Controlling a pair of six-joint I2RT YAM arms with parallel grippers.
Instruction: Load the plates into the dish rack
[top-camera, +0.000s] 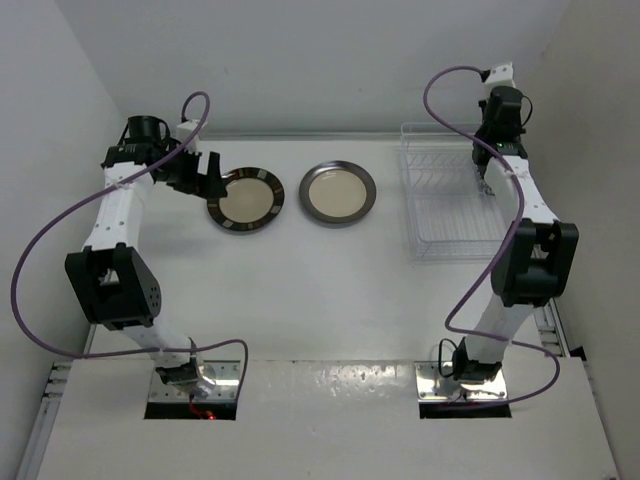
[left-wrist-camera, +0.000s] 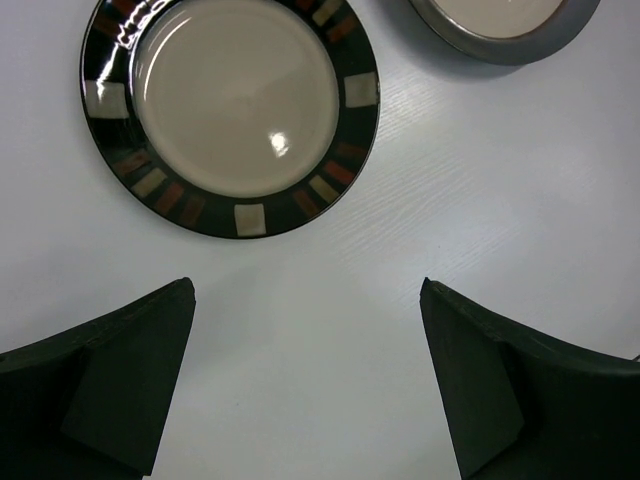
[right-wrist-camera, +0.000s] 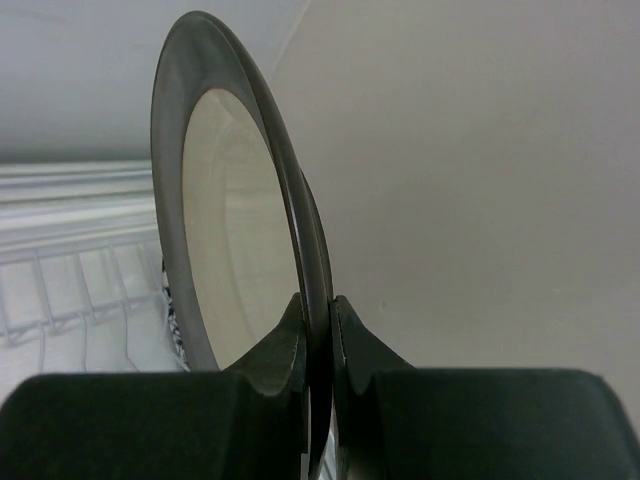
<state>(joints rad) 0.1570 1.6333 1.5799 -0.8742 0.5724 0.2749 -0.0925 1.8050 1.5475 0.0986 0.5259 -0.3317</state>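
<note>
Brown plate (top-camera: 246, 199) and a silver plate (top-camera: 338, 192) lie flat on the table (top-camera: 300, 290) seen from above, well apart from the rack (top-camera: 450, 210). The right gripper (top-camera: 487, 183) hangs over the rack.

Left wrist: left gripper (left-wrist-camera: 307, 380) is spread wide and empty, just short of the brown plate's rim.

Right wrist: jaws are pinched tight on a second silver plate (right-wrist-camera: 215, 230), upright, above the rack. I'd keep it vertical, line its edge up with a slot, lower slowly, then let go.

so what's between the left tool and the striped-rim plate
Only bare table between the left tool and the striped-rim plate; the left wrist view shows it.
</note>
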